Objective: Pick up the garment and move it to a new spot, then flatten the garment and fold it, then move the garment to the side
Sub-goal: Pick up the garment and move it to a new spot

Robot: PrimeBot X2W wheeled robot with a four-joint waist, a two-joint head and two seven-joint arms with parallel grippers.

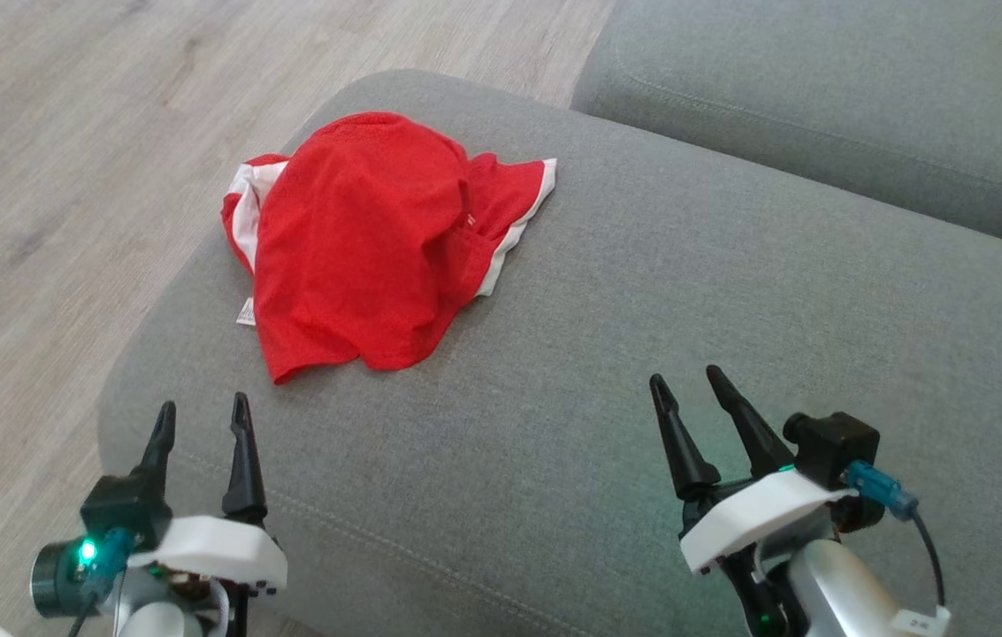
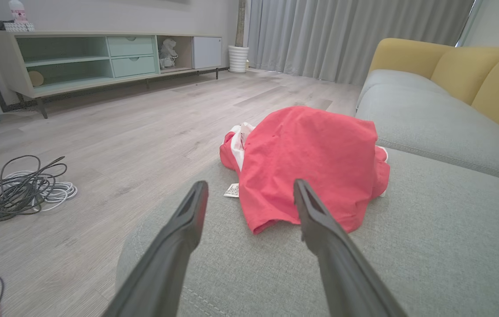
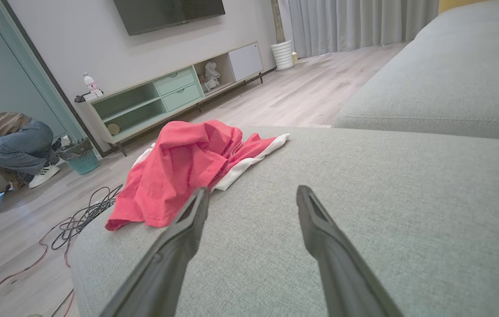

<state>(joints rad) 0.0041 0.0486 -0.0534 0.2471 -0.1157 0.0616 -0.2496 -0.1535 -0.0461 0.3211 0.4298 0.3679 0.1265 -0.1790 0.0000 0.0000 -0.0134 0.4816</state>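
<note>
Garment point(image 1: 359, 239), red with white trim, lies in a crumpled heap at the upper left-centre of the head view. It rests on a grey sofa cushion point(image 1: 642, 354), close to the cushion's rounded edge beside the wooden floor point(image 1: 49, 133). We see a small white label point(image 1: 245, 311) sticking out at its left side and a white-edged hem reaching toward the upper middle of the frame. Our left end effector point(image 1: 203, 402) sits at the lower left of the head view, its two dark fingers spread wide with nothing between them. Its tips point toward the garment's near edge but stand apart from it. Our right end effector point(image 1: 685, 375), at the lower right, is likewise wide open and empty, over bare cushion well apart from the garment. A second grey cushion point(image 1: 819, 97) lies at the upper right. In the left wrist view we see coiled cables point(image 2: 20, 189) on the floor at the left and a low pale-green cabinet point(image 2: 99, 57) at the upper left. In the right wrist view a person point(image 3: 7, 141) crouches at the left edge near a teal basket point(image 3: 79, 156).
</note>
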